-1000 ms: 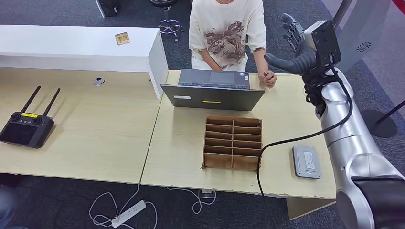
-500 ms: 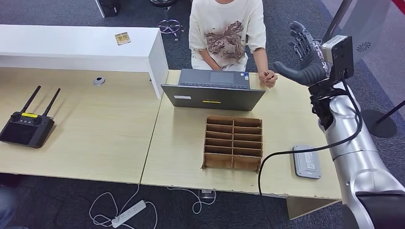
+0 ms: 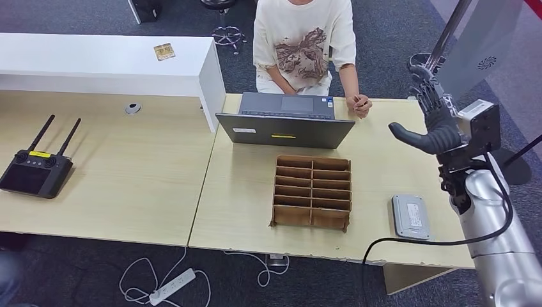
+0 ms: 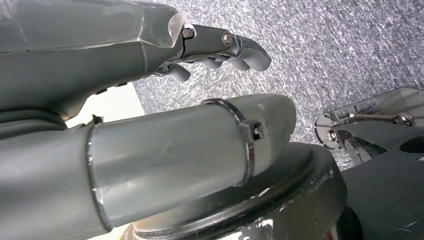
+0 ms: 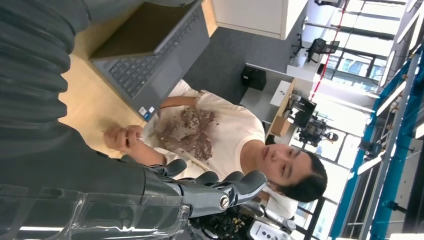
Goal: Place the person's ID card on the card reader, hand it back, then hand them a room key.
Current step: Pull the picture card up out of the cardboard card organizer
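My right hand (image 3: pixel 434 125) hovers open, holding nothing, above the desk's right edge, thumb pointing toward the laptop (image 3: pixel 286 120). In the right wrist view its fingers (image 5: pixel 215 187) are stretched out toward the seated person (image 5: pixel 225 135). That person's hand (image 3: pixel 361 104) rests on the desk beside the laptop; whether it holds a card is too small to tell. The grey card reader (image 3: pixel 410 216) lies flat near the front right corner, below my right hand. My left hand (image 4: pixel 220 47) hangs over grey carpet, fingers loosely bent, nothing in it.
A brown cardboard slotted box (image 3: pixel 312 191) sits mid-desk, left of the reader. A black remote controller (image 3: pixel 35 169) lies far left. On the white counter (image 3: pixel 102 61) is a small yellowish card-like piece (image 3: pixel 164 51). A power strip (image 3: pixel 171 286) lies on the floor.
My right arm has swung down and to the right, away from the person's hand, still open. Everything on the desk and the person have stayed put.
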Controlling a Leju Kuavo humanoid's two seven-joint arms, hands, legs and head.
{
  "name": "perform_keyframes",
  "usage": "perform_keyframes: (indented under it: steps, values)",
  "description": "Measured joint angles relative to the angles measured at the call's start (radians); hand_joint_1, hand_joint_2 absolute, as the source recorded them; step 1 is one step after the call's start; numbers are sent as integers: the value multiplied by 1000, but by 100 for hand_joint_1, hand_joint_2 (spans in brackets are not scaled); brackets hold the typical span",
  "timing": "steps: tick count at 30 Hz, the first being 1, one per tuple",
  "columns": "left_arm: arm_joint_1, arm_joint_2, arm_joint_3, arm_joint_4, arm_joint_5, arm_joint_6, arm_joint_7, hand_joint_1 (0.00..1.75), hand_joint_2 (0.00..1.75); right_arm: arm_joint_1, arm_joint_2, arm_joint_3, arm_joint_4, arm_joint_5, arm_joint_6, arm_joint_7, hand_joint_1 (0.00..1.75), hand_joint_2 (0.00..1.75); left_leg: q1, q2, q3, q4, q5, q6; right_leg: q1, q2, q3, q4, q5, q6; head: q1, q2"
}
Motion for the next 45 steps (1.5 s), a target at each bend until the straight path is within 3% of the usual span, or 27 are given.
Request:
perform_keyframes:
  steps: [5, 12, 18, 23, 34, 45]
  values:
    - [3, 0, 0, 0, 10, 4, 0, 0, 0, 118, -51, -29, -117, 7, -17, -8, 0, 175, 0, 0, 0, 0, 0, 0, 0, 0, 0, 0, 0, 0, 0, 0]
    - [5, 0, 0, 0, 11, 6, -2, 0, 0, 279, -78, -70, -264, 65, -59, -16, 0, 175, 0, 0, 0, 0, -1, 0, 0, 0, 0, 0, 0, 0, 0, 0]
    - [11, 1, 0, 0, 15, 10, -8, 0, 0, 458, -83, -100, -411, 211, -154, -22, 0, 175, 0, -1, -1, -1, -1, 0, 0, -2, 0, 0, -2, 0, 0, 0]
    - [12, 0, 0, 0, 15, 11, -8, 0, 0, 548, -83, -105, -497, 333, -251, 11, 0, 175, 0, -1, -1, -1, -1, 0, 0, -2, 0, 0, -2, 0, 0, 0]
    - [10, -2, 1, 0, 14, 3, 6, 0, 0, 587, -67, -35, -567, 842, -479, 180, 0, 175, 0, 0, 0, -1, -1, 0, 0, -1, 0, 0, -1, -1, 0, 0]
    - [9, -5, 7, 0, 25, -39, 21, 0, 0, 605, -22, 46, -582, 1112, -536, 302, 0, 175, 0, 0, -1, -1, -1, 0, 0, -1, 0, 0, -1, -1, 0, 0]
